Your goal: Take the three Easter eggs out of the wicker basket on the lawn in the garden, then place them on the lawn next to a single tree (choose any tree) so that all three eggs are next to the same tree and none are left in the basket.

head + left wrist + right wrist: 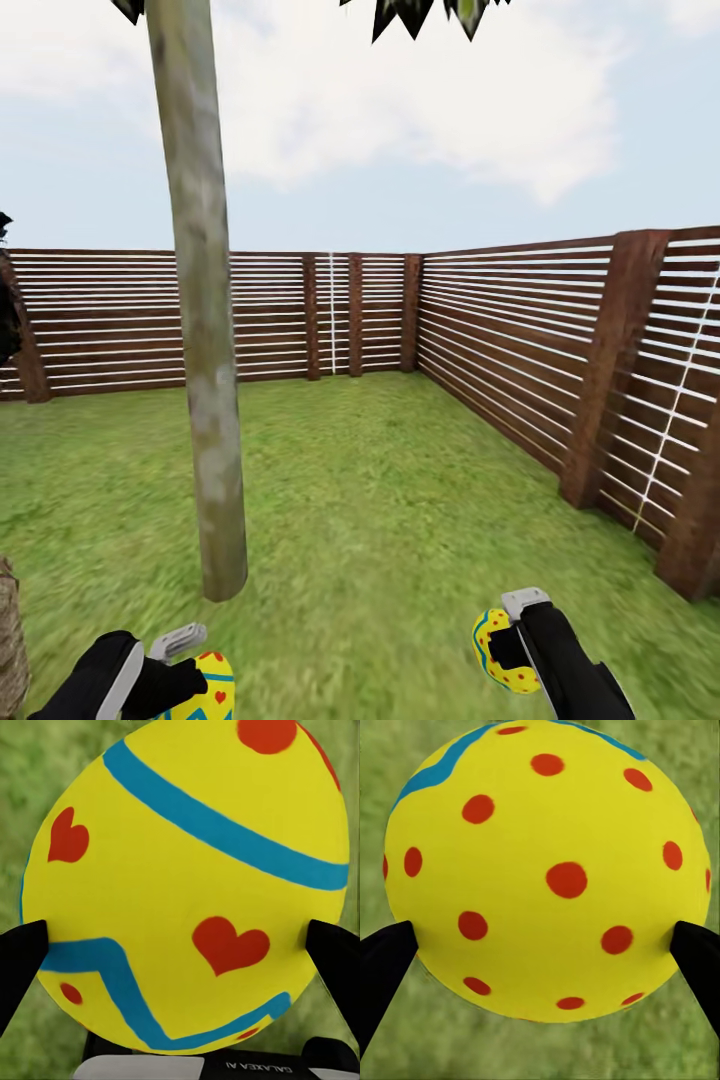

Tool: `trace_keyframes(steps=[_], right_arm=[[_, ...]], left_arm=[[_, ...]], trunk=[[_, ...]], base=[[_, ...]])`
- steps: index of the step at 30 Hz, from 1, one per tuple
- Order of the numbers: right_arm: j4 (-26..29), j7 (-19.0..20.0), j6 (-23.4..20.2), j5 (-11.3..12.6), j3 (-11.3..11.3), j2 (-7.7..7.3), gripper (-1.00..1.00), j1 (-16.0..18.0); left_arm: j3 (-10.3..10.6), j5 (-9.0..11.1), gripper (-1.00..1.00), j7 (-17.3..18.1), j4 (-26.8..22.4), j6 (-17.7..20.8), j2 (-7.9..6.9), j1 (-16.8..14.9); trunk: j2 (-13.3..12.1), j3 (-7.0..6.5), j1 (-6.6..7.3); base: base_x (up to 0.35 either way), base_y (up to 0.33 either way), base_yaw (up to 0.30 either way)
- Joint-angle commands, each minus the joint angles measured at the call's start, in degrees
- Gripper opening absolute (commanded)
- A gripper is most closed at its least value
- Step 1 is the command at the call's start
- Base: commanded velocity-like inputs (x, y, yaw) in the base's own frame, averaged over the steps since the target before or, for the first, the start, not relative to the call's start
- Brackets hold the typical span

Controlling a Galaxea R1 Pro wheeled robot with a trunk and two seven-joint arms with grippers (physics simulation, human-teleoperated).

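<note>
Two Easter eggs are in my grippers. My left gripper (195, 672) is shut on a yellow egg with red hearts and blue bands (207, 690) (187, 885), low at the head view's left. My right gripper (503, 640) is shut on a yellow egg with red dots (500, 652) (547, 870), low at the right. The tree (205, 400), with its thin pale grey-green trunk, rises from the lawn (400, 500) just ahead of my left gripper. The wicker basket and the third egg are out of view.
A dark brown slatted fence (500, 340) with thick posts encloses the garden at the back and along the right. A rough brown object (10, 640) shows at the left edge, and dark foliage (5, 300) at the far left.
</note>
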State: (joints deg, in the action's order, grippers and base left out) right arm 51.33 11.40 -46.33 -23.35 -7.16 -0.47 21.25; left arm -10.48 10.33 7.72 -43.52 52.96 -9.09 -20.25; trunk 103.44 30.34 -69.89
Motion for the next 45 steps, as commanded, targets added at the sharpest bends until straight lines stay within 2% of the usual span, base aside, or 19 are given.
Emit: trace_keyframes(steps=[1, 11, 22, 30, 41, 45], right_arm=[[0.09, 0.56, -0.17, -0.63, -0.07, -0.02, -1.00, 0.02], [0.09, 0.56, -0.17, -0.56, -0.05, 0.03, -1.00, 0.02], [0.26, 0.56, -0.25, -0.47, 0.02, 0.03, -1.00, 0.02], [0.27, 0.56, -0.25, -0.41, 0.11, 0.05, -1.00, 0.02], [0.22, 0.56, -0.25, -0.56, 0.32, 0.12, -1.00, 0.02], [0.26, 0.56, -0.19, -0.48, 0.15, 0.12, -1.00, 0.02]], left_arm=[[-0.15, -0.05, -1.00, 0.19, -0.03, 0.30, 0.05, -0.05], [-0.09, 0.02, -1.00, 0.28, 1.55, 0.18, 0.28, -0.05], [1.48, 0.03, -1.00, 0.19, 1.60, 0.18, 0.47, -0.05], [1.17, 0.20, -1.00, 0.45, 1.51, 0.23, -0.19, -0.05], [0.91, 0.54, -1.00, 0.69, 1.62, 0.21, -0.31, -0.05], [0.90, 0.61, -1.00, 0.72, 4.57, 0.13, -0.19, -0.05]], trunk=[[0.03, 0.07, -0.01], [0.03, 0.07, -0.01], [0.03, 0.07, -0.01], [0.03, 0.07, -0.01], [0.03, 0.07, -0.01], [0.03, 0.07, -0.01]], base=[[0.169, -0.298, 0.286], [0.250, -0.234, 0.286], [0.248, -0.248, 0.286], [0.238, -0.248, 0.286], [0.317, -0.120, 0.276], [0.328, -0.081, 0.186]])
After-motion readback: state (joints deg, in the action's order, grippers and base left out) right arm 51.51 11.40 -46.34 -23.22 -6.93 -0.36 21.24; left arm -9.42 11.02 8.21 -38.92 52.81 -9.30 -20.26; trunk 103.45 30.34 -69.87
